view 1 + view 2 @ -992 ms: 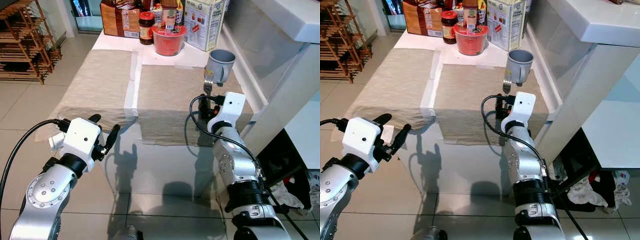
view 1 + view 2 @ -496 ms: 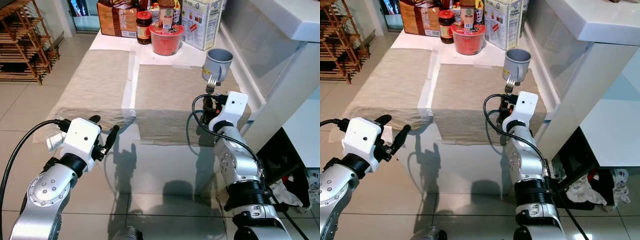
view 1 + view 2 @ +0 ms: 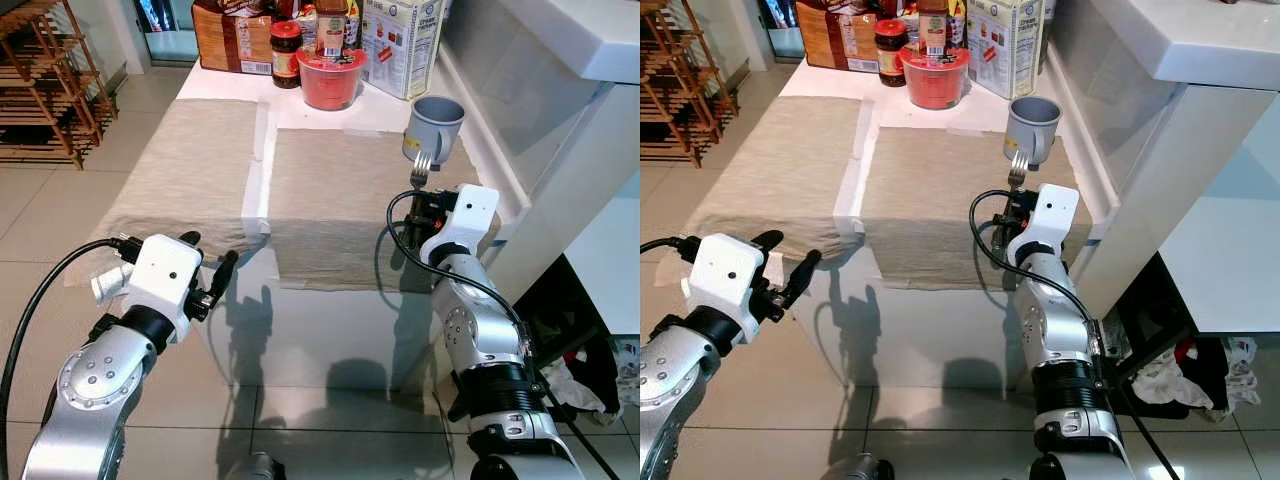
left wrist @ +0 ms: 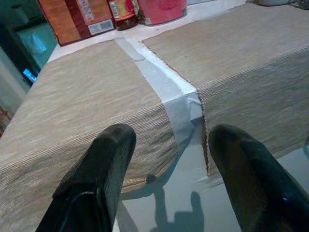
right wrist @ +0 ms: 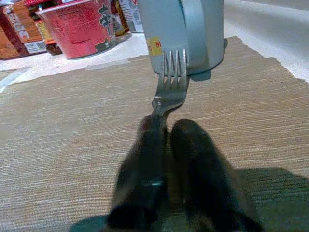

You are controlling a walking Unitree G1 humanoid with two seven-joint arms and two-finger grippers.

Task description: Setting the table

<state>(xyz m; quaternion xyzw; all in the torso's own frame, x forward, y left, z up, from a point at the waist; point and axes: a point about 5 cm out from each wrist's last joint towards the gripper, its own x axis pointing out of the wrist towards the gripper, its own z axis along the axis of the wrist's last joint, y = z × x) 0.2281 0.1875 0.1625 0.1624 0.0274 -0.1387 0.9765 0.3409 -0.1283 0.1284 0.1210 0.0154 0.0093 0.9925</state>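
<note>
1. The right gripper (image 5: 164, 140) has its two black fingers clamped on the handle of a metal fork (image 5: 171, 82), held above the near part of the right-hand beige placemat (image 3: 330, 190) with the tines pointing away from the robot
2. Straight ahead of the tines stands a grey mug (image 3: 434, 128) on the far right corner of that placemat; in the right wrist view the tines overlap the mug's lower wall, but contact cannot be judged
3. The left gripper (image 4: 166, 159) hangs in front of the table's near edge, fingers spread wide with nothing between them, facing the strip of white tabletop (image 4: 159, 82) between the two mats
4. The left-hand beige placemat (image 3: 190, 160) lies flat beside the right one, its near edge draped over the table's front
5. Along the far end of the table crowd a red noodle cup (image 3: 329, 80), a dark jar with a red lid (image 3: 286, 42), a brown carton (image 3: 232, 38) and a white cereal box (image 3: 402, 45)
6. A white counter (image 3: 560, 60) runs close along the table's right side, and a wooden rack (image 3: 45, 85) stands on the tiled floor to the left
</note>
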